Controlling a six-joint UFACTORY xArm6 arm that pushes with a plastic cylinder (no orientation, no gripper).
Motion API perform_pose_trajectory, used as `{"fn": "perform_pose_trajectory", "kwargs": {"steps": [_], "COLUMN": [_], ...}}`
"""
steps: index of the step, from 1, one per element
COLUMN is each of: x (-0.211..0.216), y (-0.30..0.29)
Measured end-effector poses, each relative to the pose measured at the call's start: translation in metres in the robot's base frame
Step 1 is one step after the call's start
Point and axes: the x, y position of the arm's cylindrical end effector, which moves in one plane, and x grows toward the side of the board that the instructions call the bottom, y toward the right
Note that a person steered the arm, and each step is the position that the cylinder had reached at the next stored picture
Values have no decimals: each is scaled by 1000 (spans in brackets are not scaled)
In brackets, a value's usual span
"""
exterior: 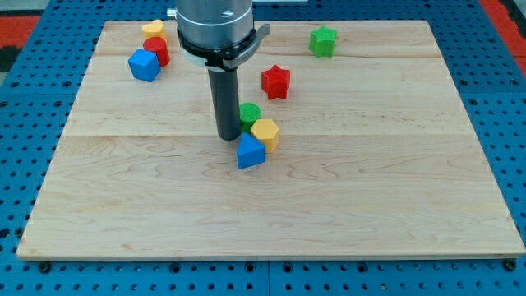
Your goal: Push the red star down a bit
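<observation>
Camera view. My tip rests on the wooden board near its middle, just left of a tight cluster: a green block (shape unclear, partly behind the rod), a yellow block and a blue block. The tip is close beside the green block; contact cannot be confirmed.

The red star lies farther back and to the right of the tip, apart from it and standing clear of the cluster. There are no fingers on this rig, only the bare rod, so nothing is held.

At the far left sit a blue cube, a red block and a yellow block, close together. A green star sits near the back edge, a little right of centre.

Assessment: the push appears not yet begun. The tip would need to get to the far side of the red star, then drive it nearward (the cluster lies close to that path).
</observation>
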Motion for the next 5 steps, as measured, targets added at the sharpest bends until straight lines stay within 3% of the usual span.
{"fn": "perform_pose_trajectory", "kwargs": {"steps": [1, 2, 3, 5], "x": [-79, -116, -117, -69], "y": [-13, 32, 77, 90]}}
